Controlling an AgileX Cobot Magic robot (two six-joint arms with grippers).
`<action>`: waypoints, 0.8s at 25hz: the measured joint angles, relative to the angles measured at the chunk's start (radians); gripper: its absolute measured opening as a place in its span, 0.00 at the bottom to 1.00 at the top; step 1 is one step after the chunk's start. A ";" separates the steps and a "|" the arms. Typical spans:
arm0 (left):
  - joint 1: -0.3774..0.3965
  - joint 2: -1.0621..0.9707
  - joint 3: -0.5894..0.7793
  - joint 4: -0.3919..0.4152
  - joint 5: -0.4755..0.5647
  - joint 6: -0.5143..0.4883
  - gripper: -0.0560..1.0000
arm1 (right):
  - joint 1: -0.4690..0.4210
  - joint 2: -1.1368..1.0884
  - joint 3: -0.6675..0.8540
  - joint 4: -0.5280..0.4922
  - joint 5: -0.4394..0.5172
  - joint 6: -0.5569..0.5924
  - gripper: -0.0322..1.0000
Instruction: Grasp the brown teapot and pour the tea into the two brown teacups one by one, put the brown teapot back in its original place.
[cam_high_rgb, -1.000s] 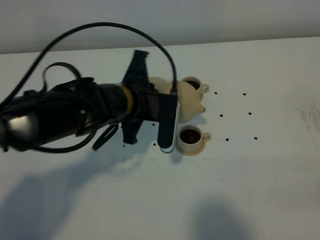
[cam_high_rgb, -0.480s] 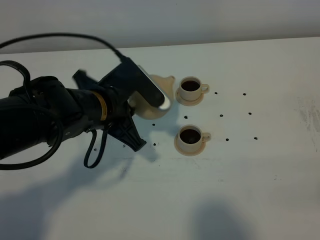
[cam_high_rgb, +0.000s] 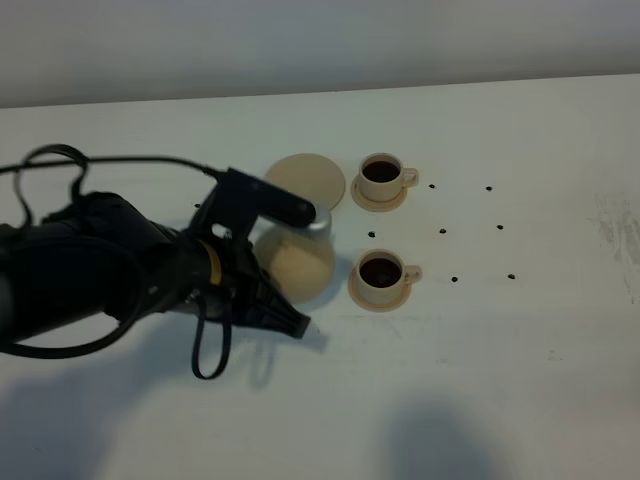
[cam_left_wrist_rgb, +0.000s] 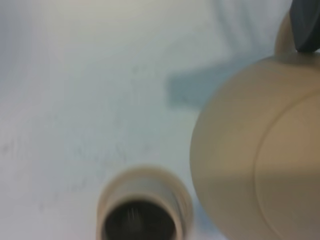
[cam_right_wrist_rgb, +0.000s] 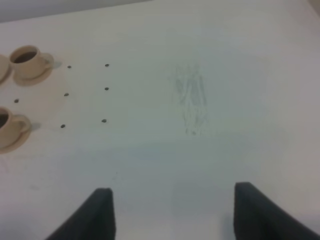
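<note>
With both teacups (cam_high_rgb: 381, 176) filled dark, the left gripper (cam_high_rgb: 285, 262), clamped on the brown teapot (cam_high_rgb: 297, 265), had swung it toward the front teacup; the idle right gripper (cam_right_wrist_rgb: 170, 210) stayed spread.

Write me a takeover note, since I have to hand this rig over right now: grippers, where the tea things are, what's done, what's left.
Left gripper: shut on the brown teapot, holding it near the front teacup.
Right gripper: open, empty, parked over bare table away from the cups.
Back teacup and front teacup sit on their saucers; both show dark tea.
Large saucer, the teapot's place, is bare.
Done: teapot lifted off its saucer.
Left: pour at the front teacup, then set the teapot on the large saucer and release.
</note>
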 joint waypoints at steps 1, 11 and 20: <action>-0.002 0.014 0.001 -0.009 0.000 0.000 0.14 | 0.000 0.000 0.000 0.000 0.000 0.000 0.52; -0.016 0.164 0.001 -0.040 -0.064 0.000 0.14 | 0.000 0.000 0.000 0.000 0.000 0.000 0.52; -0.008 0.094 -0.020 -0.044 -0.047 0.058 0.14 | 0.000 0.000 0.000 0.000 0.000 0.000 0.52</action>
